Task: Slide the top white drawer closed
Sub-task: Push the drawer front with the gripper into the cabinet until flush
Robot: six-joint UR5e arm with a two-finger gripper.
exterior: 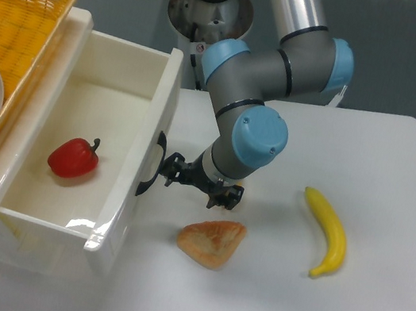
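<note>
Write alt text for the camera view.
A robot arm's gripper presses against the black handle of an open white drawer holding a red pepper. A pastry and a banana lie on the white table to the right.

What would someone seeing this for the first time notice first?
The big open white drawer at left, with a red pepper lying inside it. The grey and blue arm reaches down the middle, its gripper against the drawer's black handle. On the white table, a yellow banana lies at right and a pastry just below the gripper.
</note>
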